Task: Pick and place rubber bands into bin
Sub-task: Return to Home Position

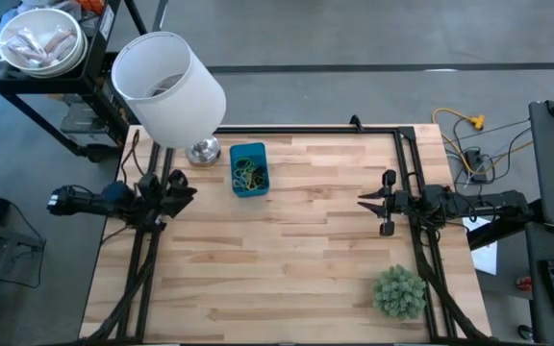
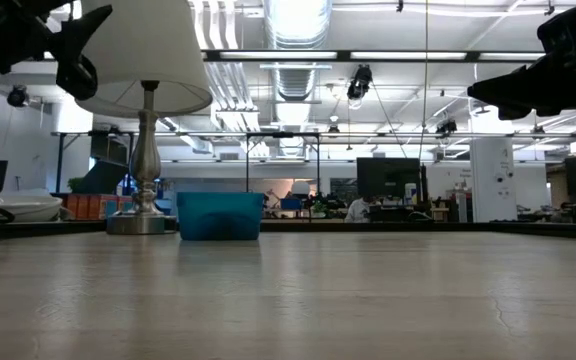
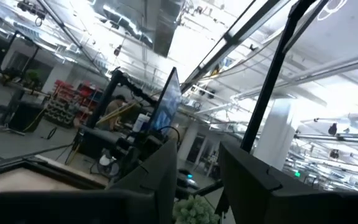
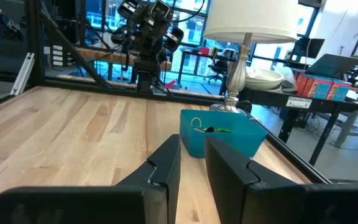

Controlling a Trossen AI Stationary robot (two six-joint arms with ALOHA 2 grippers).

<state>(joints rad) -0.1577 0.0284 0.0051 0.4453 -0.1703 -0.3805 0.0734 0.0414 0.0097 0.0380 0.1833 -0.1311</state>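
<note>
Right gripper (image 1: 364, 200) hangs at the frame's right-centre, its fingers narrowly parted and empty. Left gripper (image 1: 190, 191) sits at left-centre, likewise slightly parted. Toward upper centre, the bin (image 1: 233, 165) holds the rubber bands (image 1: 248, 175), just beside the lamp (image 1: 166, 85).

The bin (image 1: 249, 169) is blue, a little toward teal. The rubber bands (image 1: 248, 174) in it are yellow, green and dark. The bench (image 1: 287, 250) is pale wood with long plank stripes. The lamp shade (image 1: 168, 86) is white and the lamp base (image 1: 203, 152) is silver. The plant (image 1: 398, 291) is green. The left pincer (image 1: 186, 192) and the right pincer (image 1: 365, 201) are black.
</note>
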